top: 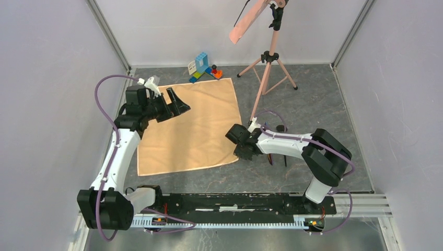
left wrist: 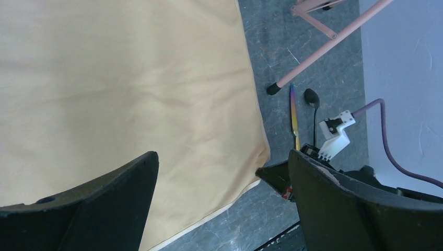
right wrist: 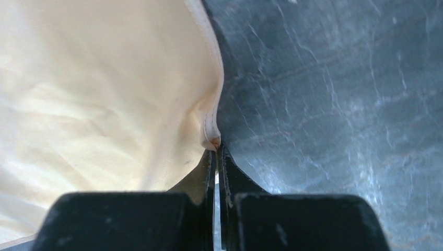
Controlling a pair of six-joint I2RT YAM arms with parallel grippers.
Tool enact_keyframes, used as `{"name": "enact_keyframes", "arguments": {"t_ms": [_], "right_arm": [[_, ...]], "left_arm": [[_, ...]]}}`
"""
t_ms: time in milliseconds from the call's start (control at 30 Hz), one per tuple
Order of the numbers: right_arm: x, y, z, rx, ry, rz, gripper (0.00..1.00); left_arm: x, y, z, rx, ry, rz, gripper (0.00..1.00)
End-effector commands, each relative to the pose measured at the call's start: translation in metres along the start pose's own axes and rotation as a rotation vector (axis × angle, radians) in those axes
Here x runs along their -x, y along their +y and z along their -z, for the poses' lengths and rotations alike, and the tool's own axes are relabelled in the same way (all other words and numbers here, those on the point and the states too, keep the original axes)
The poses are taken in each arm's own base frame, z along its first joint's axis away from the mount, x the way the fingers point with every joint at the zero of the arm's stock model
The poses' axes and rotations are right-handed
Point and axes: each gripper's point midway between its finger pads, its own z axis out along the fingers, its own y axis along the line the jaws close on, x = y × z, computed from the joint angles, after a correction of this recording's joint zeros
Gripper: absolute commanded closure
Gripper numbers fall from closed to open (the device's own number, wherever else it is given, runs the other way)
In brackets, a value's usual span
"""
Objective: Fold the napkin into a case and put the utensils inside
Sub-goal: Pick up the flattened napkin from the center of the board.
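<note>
Napkin [top: 188, 125] lies spread flat, one corner pinched in right jaws.

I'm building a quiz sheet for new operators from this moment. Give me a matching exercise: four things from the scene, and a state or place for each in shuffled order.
1 left gripper
2 right gripper
3 napkin
4 utensils

A lying beside a tripod foot
B spread out, unfolded
C open, above the napkin
D shut on the napkin's corner

Pairs: 1-C, 2-D, 3-B, 4-A
</note>
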Motion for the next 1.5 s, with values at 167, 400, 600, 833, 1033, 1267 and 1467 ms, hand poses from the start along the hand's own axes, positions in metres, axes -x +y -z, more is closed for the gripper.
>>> {"name": "enact_keyframes", "arguments": {"t_ms": [167, 400, 600, 833, 1033, 1267, 1467], "right_arm": [[0.067, 0.034, 0.018, 0.149, -0.324, 0.106, 1.0], [0.103, 0.032, 0.022, 0.251, -0.444, 0.112, 1.0], [0.131, 0.028, 0.021, 0.294, -0.475, 0.271, 1.0], [0.121, 0.045, 0.028, 0.445, -0.468, 0.396, 1.0], [0.122, 0.032, 0.025, 0.464, -0.457, 0.377, 1.0], [0.12, 0.03, 0.025, 0.507, -0.421, 0.349, 1.0], [0.119, 0.03, 0.025, 0.526, -0.404, 0.339, 1.0]], "left_arm": [[-0.001, 0.025, -0.008, 0.128, -0.002, -0.051, 0.0], [-0.055, 0.069, 0.015, 0.338, -0.003, 0.134, 0.0], [-0.127, 0.09, 0.022, 0.461, 0.116, 0.424, 0.08], [-0.191, 0.101, 0.074, 0.893, 0.147, 0.615, 0.11], [-0.204, 0.135, 0.092, 0.98, -0.089, 0.771, 0.33], [-0.203, 0.149, 0.096, 1.149, -0.021, 0.715, 0.44], [-0.197, 0.171, 0.093, 1.152, -0.064, 0.764, 0.47]]}}
